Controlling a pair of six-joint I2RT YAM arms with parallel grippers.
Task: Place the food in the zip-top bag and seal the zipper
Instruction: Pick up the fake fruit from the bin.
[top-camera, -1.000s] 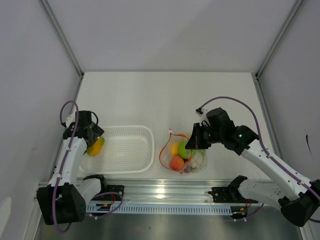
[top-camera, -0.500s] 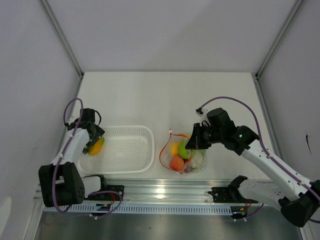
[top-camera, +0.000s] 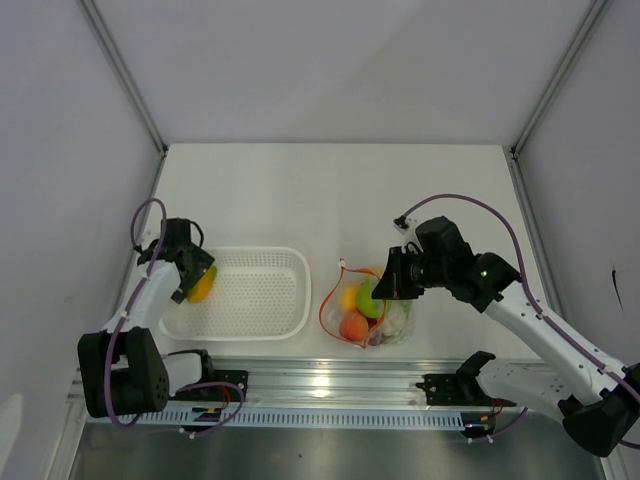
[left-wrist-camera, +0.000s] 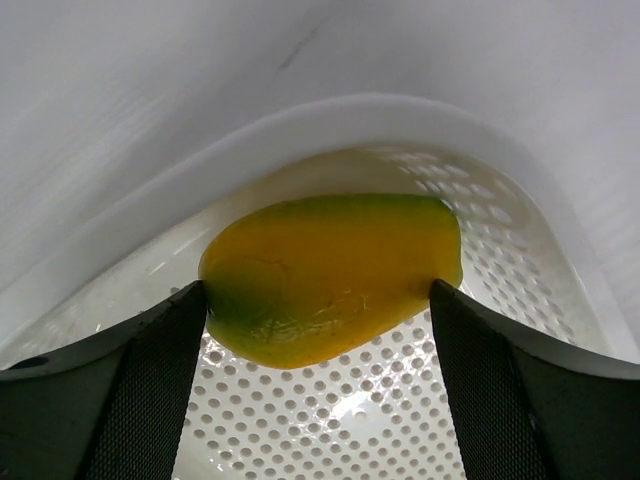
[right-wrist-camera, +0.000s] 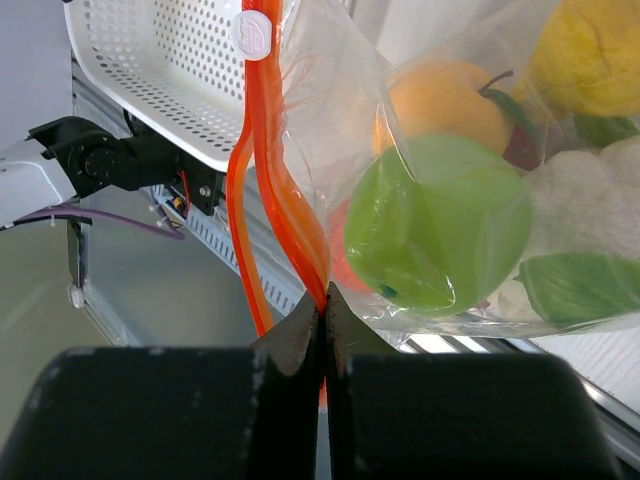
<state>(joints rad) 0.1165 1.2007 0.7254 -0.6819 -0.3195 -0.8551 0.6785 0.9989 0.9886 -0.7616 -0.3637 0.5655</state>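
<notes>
Left gripper (left-wrist-camera: 318, 292) is spread around the yellow-green fruit (left-wrist-camera: 330, 270) between its jaws in the basket (left-wrist-camera: 400, 400), and should be closed squarely on the fruit's ends before lifting toward the zip-top bag (top-camera: 372, 312), pinched at its zipper (right-wrist-camera: 250, 200) by the right gripper (right-wrist-camera: 322, 298).

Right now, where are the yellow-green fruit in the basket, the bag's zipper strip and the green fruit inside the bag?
yellow-green fruit (left-wrist-camera: 330, 275), left wrist view, middle of its yellow face.
zipper strip (right-wrist-camera: 258, 110), right wrist view, upper orange band.
green fruit (right-wrist-camera: 437, 222), right wrist view, centre.
</notes>
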